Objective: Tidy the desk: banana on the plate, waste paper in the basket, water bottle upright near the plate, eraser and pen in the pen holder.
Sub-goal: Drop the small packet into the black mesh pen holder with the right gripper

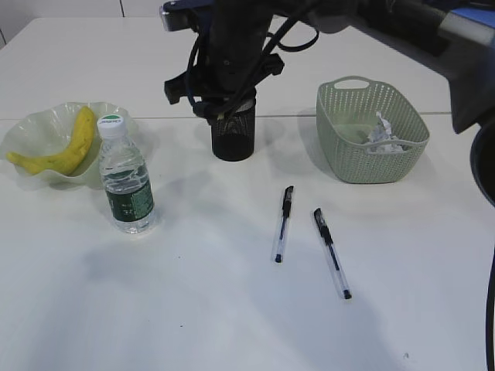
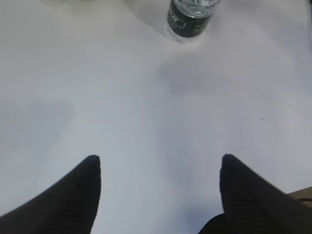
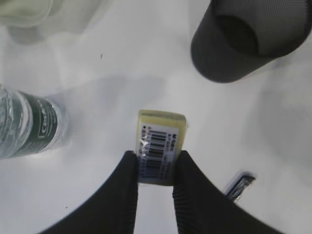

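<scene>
Two pens [image 1: 332, 252] [image 1: 283, 223] lie nearest on the white tabletop [image 1: 201, 309], right of centre, side by side but apart, both pointing near to far; thin, stiff, light, apt to roll, best pinched across the barrel mid-length. Bottle [image 1: 126, 175], left, upright, cap on, partly filled, standing just beside the plate [image 1: 31, 127]; smooth and top-heavy, so a grip at the label band would suit if it needs moving. Banana [image 1: 66, 147] rests in the plate, far left. Basket [image 1: 370, 135], far right, holds a crumpled paper [image 1: 383, 135]. Holder [image 1: 233, 131], black mesh, centre far, stands open-topped. Right end effector [image 3: 155, 168], reaching across above the holder in the exterior view, is closed on the eraser [image 3: 158, 146]: a small yellowish block in a barcoded sleeve, held by its narrow sides, about half protruding. The eraser is light, slightly soft and grippy, unlikely to slip; it hangs just short of the holder mouth in the wrist view. Left end effector [image 2: 158, 168] is wide open and empty over bare tabletop, with the bottle's base at the far edge of its view. Remaining, by judgement: eraser drop, then both pens.
</scene>
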You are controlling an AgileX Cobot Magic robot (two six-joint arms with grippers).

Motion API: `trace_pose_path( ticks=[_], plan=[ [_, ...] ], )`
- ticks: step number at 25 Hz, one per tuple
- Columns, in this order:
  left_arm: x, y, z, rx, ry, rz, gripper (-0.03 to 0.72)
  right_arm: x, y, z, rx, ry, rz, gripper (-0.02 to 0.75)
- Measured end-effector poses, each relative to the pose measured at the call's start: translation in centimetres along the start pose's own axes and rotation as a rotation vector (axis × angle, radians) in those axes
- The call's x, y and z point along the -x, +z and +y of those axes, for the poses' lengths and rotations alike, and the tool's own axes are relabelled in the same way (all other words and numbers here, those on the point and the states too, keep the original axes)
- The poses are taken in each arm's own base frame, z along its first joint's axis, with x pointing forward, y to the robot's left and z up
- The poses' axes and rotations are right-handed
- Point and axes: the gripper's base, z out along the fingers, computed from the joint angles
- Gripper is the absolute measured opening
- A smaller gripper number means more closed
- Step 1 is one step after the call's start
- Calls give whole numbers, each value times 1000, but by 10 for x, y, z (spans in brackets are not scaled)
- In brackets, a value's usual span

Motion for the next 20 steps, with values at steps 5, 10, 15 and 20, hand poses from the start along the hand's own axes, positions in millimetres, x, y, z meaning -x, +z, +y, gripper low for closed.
trace_pose_path(
  ticks=[5,10,15,20],
  plan=[
    [0,0,0,0,0,-4,533,10,-16,-36,-38,62,-64,154],
    [0,0,0,0,0,-4,531,10,-18,-69,-47,101,-64,154],
    [0,0,0,0,0,-5,531,15,-18,-73,-22,45,-119,154],
    [1,0,0,0,0,-12,531,21,-18,-72,-18,32,-188,153]
  ],
)
